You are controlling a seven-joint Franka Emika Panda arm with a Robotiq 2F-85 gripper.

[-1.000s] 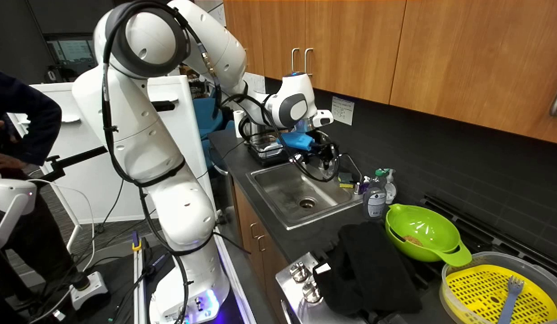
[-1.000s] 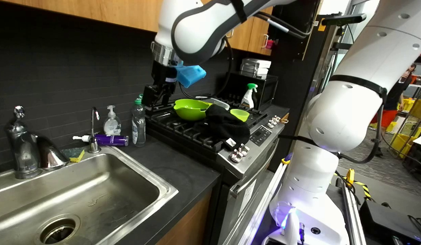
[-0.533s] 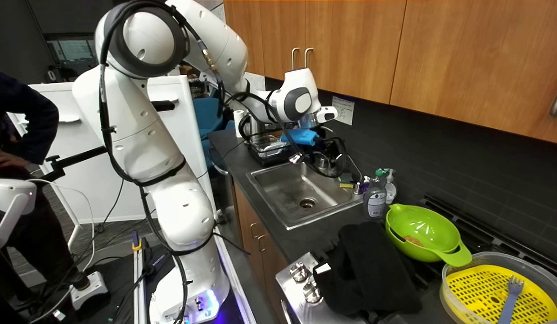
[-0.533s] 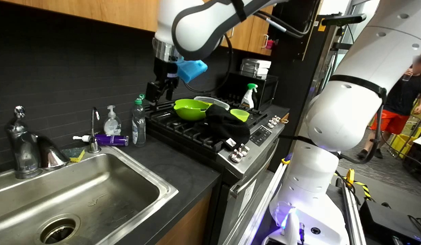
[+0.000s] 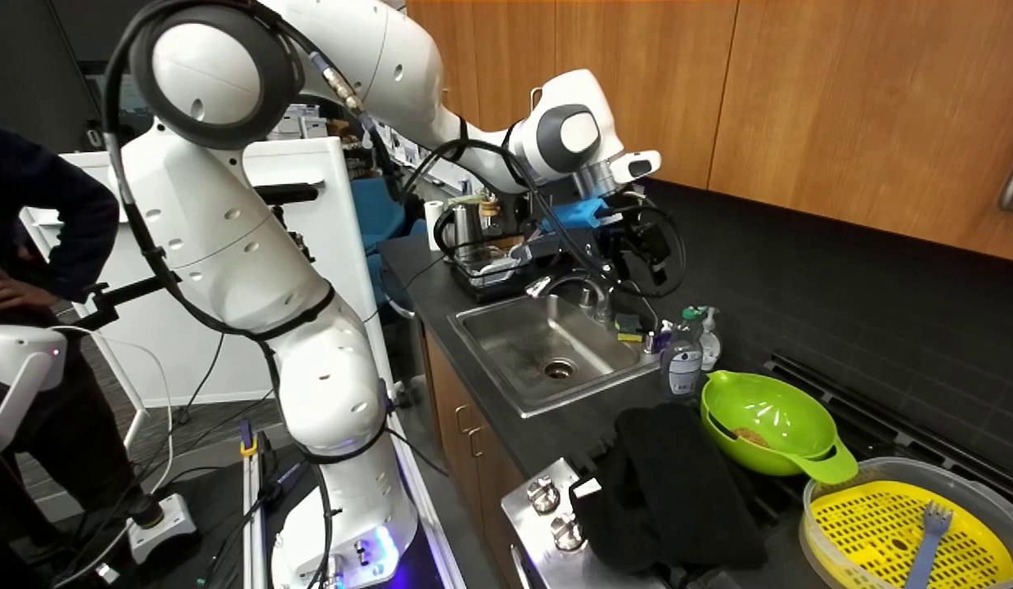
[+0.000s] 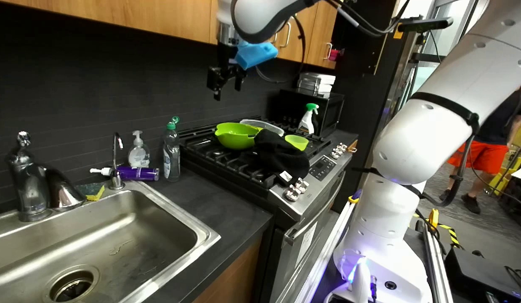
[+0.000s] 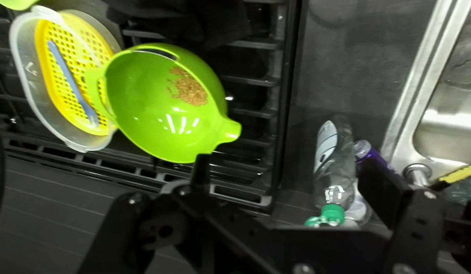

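Observation:
My gripper (image 6: 227,90) hangs in the air above the counter, between the sink and the stove, with its black fingers spread apart. Nothing is held in the wrist view, where a clear bottle with a green cap (image 7: 336,171) shows below and between the fingers, apart from them. A green bowl (image 7: 144,114) with a spout and handle rests on the stove and holds a small heap of brown crumbs (image 7: 190,89). Beside it lies a clear tub (image 5: 883,468) with a yellow perforated insert (image 5: 875,523) and a blue-grey fork (image 5: 930,544).
A black cloth (image 6: 281,155) drapes over the stove front. A steel sink (image 5: 506,368), faucet (image 6: 29,185), soap pump bottle (image 6: 138,153), purple bottle (image 6: 138,173) and sponge (image 5: 629,327) are nearby. Wooden cabinets (image 5: 637,82) hang overhead. A green-topped spray bottle (image 6: 307,120) stands farther back.
My gripper has risen and shifted to the right in both exterior views, mostly in the last half second. It stays open. The counter and stove items have not moved; a person behind has walked.

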